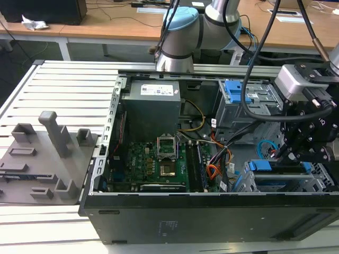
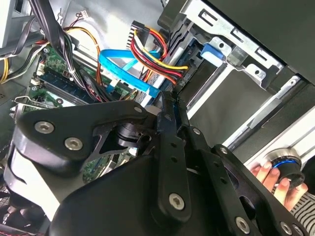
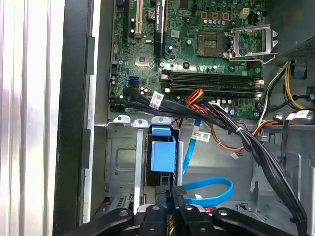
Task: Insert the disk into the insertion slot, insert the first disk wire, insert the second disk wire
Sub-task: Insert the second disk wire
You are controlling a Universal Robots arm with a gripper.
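The disk sits in the insertion slot at the case's corner on the exterior view's right, with its blue carrier showing. In the first wrist view the carrier's blue end stands in the silver cage. My gripper hangs just above that cage. In both wrist views its fingers are drawn together at the end of a flat blue disk wire, where the wire's black plug sits. A red, yellow and black wire bundle ends close to the fingertips.
The open case holds a green motherboard, a grey power supply and a taller grey box with a blue latch. Black cable bundles cross near the cage. A grey fixture lies outside. A hand holds a round knob.
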